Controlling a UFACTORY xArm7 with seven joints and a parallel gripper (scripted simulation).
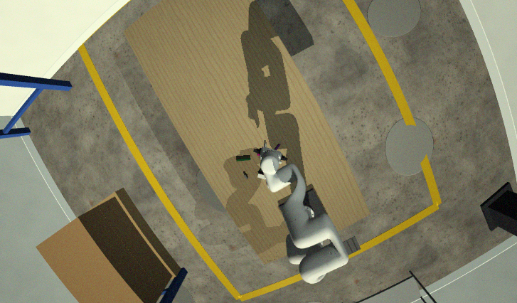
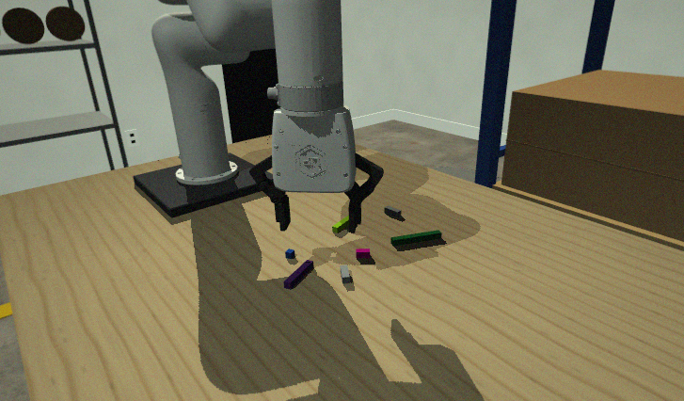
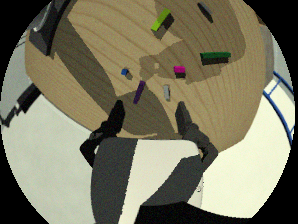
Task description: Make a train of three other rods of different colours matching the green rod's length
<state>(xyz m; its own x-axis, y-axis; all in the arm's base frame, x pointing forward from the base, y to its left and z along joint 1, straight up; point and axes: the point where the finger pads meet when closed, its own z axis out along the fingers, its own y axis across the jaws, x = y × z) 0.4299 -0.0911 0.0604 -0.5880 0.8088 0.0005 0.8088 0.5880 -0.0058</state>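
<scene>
Top view: one table (image 1: pixel 200 75) (image 2: pixel 110 298) (image 3: pixel 100 30), with green rod (image 1: pixel 243 159) (image 2: pixel 416 236) (image 3: pixel 215 54) lying apart, as length reference; dark grey rod (image 1: pixel 245 174) (image 2: pixel 392 212) (image 3: pixel 205 12) near the same side; purple rod (image 1: pixel 277 146) (image 2: pixel 298 275) (image 3: pixel 139 92) and pale grey rod (image 1: pixel 264 143) (image 2: pixel 344 274) (image 3: pixel 167 92) just past the gripper (image 1: pixel 270 154) (image 2: pixel 317 229) (image 3: pixel 150 103); magenta rod (image 1: pixel 258 154) (image 2: pixel 362 253) (image 3: pixel 179 69) reduced to a speck beside a finger. Blue and lime not to be made out, probably beneath the arm. Exterior view: jaws spread fully, nothing between, fingertips above the wood. Blue rod (image 2: pixel 290 253) (image 3: pixel 124 72) loose near purple; lime rod (image 2: pixel 340 226) (image 3: pixel 160 20) partly behind one finger, far end hidden. Likely train, by sum: blue, magenta, lime. Done: none of the joining. Left: all alignment, closing of gaps, release and clearance from spare rods. Wrist view: all seven rods in sight, scattered, no two end to end; jaws again wide and empty. Dark grey near the upper edge, dim in shadow, exact hue hard to judge; lower part of the picture blocked by the gripper's own body.
</scene>
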